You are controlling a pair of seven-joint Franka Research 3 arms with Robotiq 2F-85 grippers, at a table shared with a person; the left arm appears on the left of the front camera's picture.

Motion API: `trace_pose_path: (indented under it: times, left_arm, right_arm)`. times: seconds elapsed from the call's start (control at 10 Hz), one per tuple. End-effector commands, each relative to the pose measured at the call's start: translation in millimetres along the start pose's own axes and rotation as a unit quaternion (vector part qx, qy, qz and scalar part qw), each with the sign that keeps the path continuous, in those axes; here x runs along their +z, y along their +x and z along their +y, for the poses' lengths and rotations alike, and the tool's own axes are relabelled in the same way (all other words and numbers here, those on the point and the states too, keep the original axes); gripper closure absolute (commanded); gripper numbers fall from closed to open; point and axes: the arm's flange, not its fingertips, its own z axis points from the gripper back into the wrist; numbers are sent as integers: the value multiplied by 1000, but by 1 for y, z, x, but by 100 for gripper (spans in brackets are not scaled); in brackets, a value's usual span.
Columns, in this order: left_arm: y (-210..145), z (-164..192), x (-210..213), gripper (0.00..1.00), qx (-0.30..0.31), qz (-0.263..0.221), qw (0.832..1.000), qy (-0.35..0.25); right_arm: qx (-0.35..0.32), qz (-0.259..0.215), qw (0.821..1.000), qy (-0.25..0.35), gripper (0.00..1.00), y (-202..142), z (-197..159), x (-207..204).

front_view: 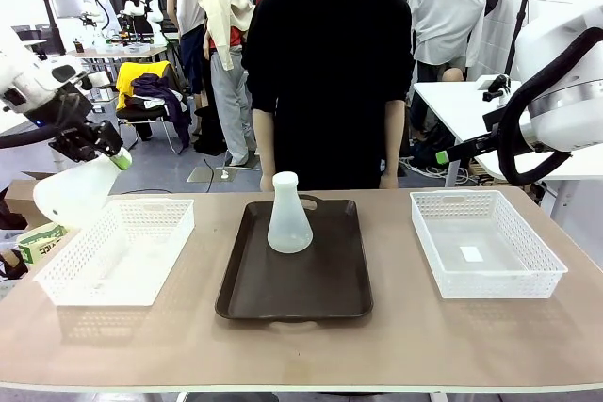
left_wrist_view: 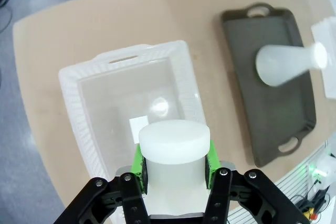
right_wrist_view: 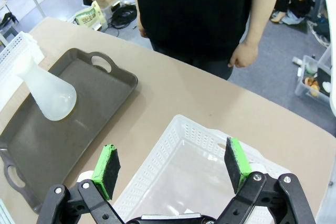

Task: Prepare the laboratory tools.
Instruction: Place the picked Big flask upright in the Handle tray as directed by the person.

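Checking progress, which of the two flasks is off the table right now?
The flask gripped by its neck in the left gripper, held above the left basket. The other flask stands upright on the brown tray.

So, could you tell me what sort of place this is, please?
Probably a robotics lab: the left gripper holds a frosted-white conical flask above a white mesh basket; further robot arms and cluttered workbenches stand behind the person.
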Motion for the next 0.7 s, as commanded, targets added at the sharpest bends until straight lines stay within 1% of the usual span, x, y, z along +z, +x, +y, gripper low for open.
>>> trace_pose_path:
  times: [0.0, 0.1, 0.2, 0.3, 0.4, 0.5, 0.6]
  left_arm:
    - [-17, -13, 10, 100, -61, -14, 997, -44]
    - [-20, -23, 15, 100, -82, -28, 994, -64]
    - [-19, -33, 14, 100, -100, -27, 991, -90]
    - [-17, -42, 11, 100, -111, -12, 989, -100]
    - [-19, -54, 11, 100, -114, -13, 990, -83]
    - [-18, -65, 10, 100, -109, -26, 992, -67]
    - [-18, -76, 10, 100, -113, -26, 991, -71]
  right_arm:
    - [2, 4, 1000, -1, 0, 0, -1, 1]
    - [2, 4, 1000, -1, 0, 0, -1, 1]
    - [2, 4, 1000, -1, 0, 0, -1, 1]
    - [2, 4, 1000, -1, 0, 0, -1, 1]
    - [2, 4, 1000, -1, 0, 0, -1, 1]
    - [2, 4, 1000, -1, 0, 0, -1, 1]
    - [2, 4, 1000, -1, 0, 0, -1, 1]
